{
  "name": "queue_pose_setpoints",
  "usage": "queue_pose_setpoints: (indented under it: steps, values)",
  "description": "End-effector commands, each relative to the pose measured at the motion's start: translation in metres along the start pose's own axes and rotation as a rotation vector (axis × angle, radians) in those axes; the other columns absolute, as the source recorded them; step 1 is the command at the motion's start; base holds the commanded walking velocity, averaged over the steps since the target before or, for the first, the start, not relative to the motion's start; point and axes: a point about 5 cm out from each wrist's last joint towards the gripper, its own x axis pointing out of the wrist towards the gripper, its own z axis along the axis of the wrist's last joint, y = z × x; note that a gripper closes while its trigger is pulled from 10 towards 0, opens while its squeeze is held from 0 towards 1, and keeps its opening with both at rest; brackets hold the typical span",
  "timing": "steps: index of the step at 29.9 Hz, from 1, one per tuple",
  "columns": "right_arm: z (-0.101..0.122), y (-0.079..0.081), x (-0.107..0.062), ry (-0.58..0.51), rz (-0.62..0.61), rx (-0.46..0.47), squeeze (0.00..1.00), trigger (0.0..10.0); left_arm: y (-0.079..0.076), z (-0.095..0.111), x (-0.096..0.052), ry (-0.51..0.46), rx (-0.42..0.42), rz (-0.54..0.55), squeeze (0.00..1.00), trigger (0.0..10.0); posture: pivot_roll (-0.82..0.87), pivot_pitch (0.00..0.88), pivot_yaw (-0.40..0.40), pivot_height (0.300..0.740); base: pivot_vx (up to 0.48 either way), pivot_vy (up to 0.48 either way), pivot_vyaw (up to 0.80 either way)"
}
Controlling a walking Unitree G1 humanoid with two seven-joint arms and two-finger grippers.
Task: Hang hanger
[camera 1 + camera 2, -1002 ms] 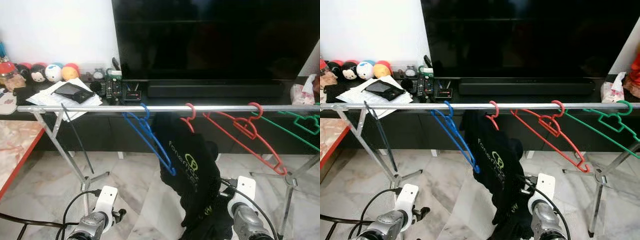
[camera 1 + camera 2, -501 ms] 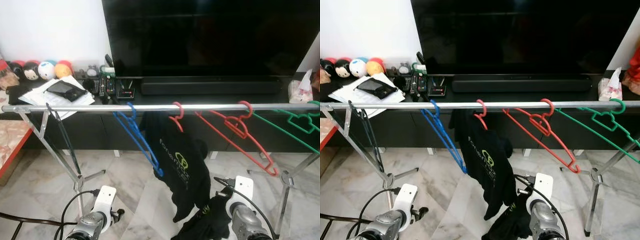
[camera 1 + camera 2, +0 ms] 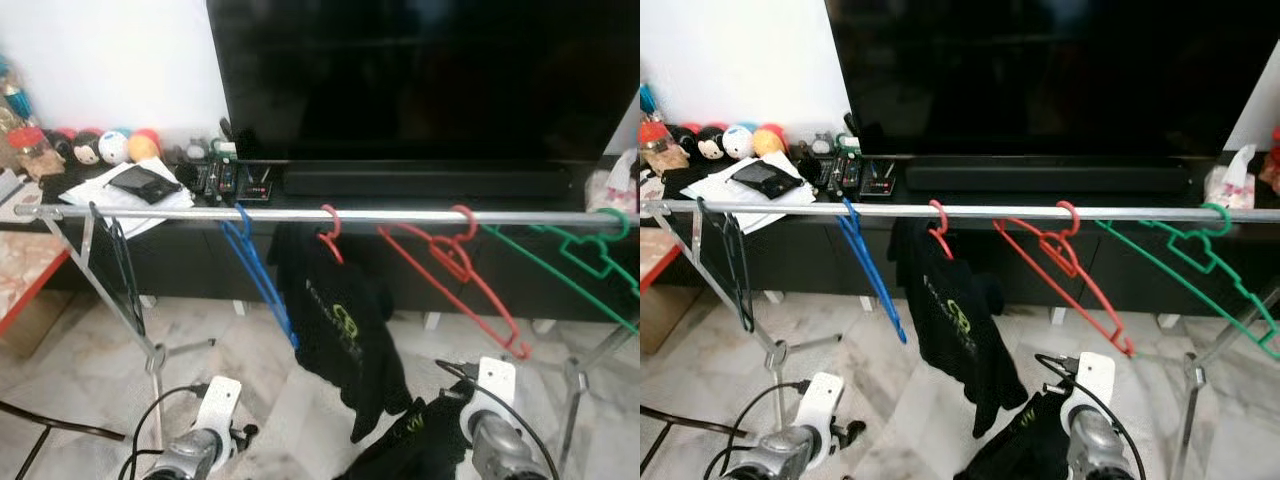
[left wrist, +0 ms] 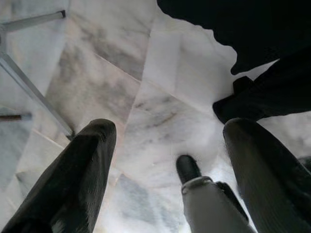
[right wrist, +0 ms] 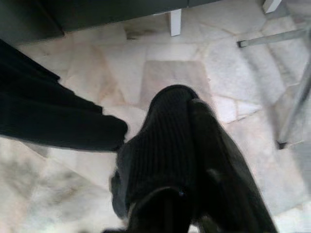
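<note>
A silver rail (image 3: 400,216) crosses the scene at chest height. A small red hanger (image 3: 329,224) hooked on it carries a black T-shirt (image 3: 335,325) with a green print. Beside it on the rail hang a blue hanger (image 3: 258,285), an empty red hanger (image 3: 455,275), a green hanger (image 3: 575,255) and a black hanger (image 3: 120,270). Low under the rail, my right gripper (image 5: 187,104) is shut, with another black garment bunched at it. My left gripper (image 4: 170,128) hangs open over the marble floor.
A big black TV (image 3: 420,80) and soundbar (image 3: 420,181) stand on a low black console behind the rail, with papers (image 3: 110,190) and plush toys (image 3: 110,147) at its left end. The rail's slanted legs (image 3: 125,315) stand on the marble floor. A red-edged table (image 3: 30,285) is at left.
The view has shifted slightly. A second ago the shirt seemed to stretch straight down to my right gripper; now a gap shows between it and the other black garment at that gripper.
</note>
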Motion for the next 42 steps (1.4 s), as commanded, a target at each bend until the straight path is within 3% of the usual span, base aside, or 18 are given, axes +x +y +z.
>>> queue_pose_setpoints:
  steps: [1, 11, 13, 19, 20, 23, 30, 31, 32, 33, 37, 42]
  values:
    - [0.007, 0.004, 0.001, -0.022, 0.012, 0.001, 0.00, 10.0, 0.004, -0.003, -0.001, 0.014, 0.000, 0.018, 0.00, 10.0, -0.06, 0.000, -0.005, 0.740, 0.000, 0.000, 0.00]
    - [0.007, 0.004, 0.002, -0.020, 0.015, -0.003, 0.00, 10.0, 0.009, 0.001, -0.002, -0.048, -0.001, 0.110, 0.00, 10.0, -0.06, 0.000, -0.005, 0.740, 0.000, 0.000, 0.00]
    - [0.007, 0.004, 0.002, -0.018, 0.020, -0.012, 0.00, 10.0, 0.014, 0.004, -0.004, -0.115, -0.031, 0.210, 0.00, 10.0, -0.06, 0.000, -0.009, 0.740, 0.000, 0.000, 0.00]
    - [0.007, 0.003, 0.002, -0.017, 0.021, -0.014, 0.00, 10.0, 0.017, 0.008, -0.006, -0.175, -0.038, 0.291, 0.00, 10.0, -0.05, 0.000, -0.011, 0.740, 0.000, 0.000, 0.00]
    - [0.007, 0.003, 0.002, -0.016, 0.022, -0.016, 0.00, 10.0, 0.019, 0.010, -0.008, -0.234, -0.080, 0.341, 0.00, 10.0, -0.05, 0.000, -0.013, 0.740, 0.000, 0.000, 0.00]
    - [0.007, 0.003, 0.002, -0.015, 0.024, -0.019, 0.00, 10.0, 0.019, 0.012, -0.010, -0.284, -0.123, 0.369, 0.00, 10.0, -0.05, 0.000, -0.017, 0.740, 0.000, 0.000, 0.00]
    - [0.008, 0.003, 0.002, -0.006, 0.043, -0.035, 0.00, 10.0, 0.019, 0.019, -0.014, -0.391, -0.184, 0.377, 0.00, 10.0, -0.04, 0.000, -0.025, 0.740, 0.000, 0.000, 0.00]
    - [0.008, 0.003, 0.002, -0.002, 0.049, -0.049, 0.00, 10.0, 0.029, 0.043, -0.018, -0.511, -0.180, 0.391, 0.00, 10.0, -0.04, 0.000, -0.027, 0.740, 0.000, 0.000, 0.00]
    - [0.008, 0.003, 0.002, 0.012, 0.063, -0.080, 0.00, 10.0, 0.044, 0.083, -0.036, -0.734, -0.123, 0.440, 0.00, 10.0, -0.04, 0.000, -0.027, 0.740, 0.000, 0.000, 0.00]
    - [0.008, 0.003, 0.002, 0.012, 0.063, -0.080, 0.00, 10.0, 0.044, 0.083, -0.036, -0.734, -0.123, 0.440, 0.00, 10.0, -0.04, 0.000, -0.027, 0.740, 0.000, 0.000, 0.00]
    - [0.008, 0.004, 0.003, 0.037, 0.091, -0.151, 0.00, 10.0, 0.051, 0.105, -0.059, -0.896, -0.060, 0.494, 0.00, 10.0, -0.04, 0.000, -0.028, 0.740, 0.000, 0.000, 0.00]
    - [0.007, 0.005, 0.003, 0.053, 0.106, -0.177, 0.00, 10.0, 0.049, 0.110, -0.065, -0.956, -0.016, 0.504, 0.00, 10.0, -0.03, 0.000, -0.030, 0.740, 0.000, 0.000, 0.00]
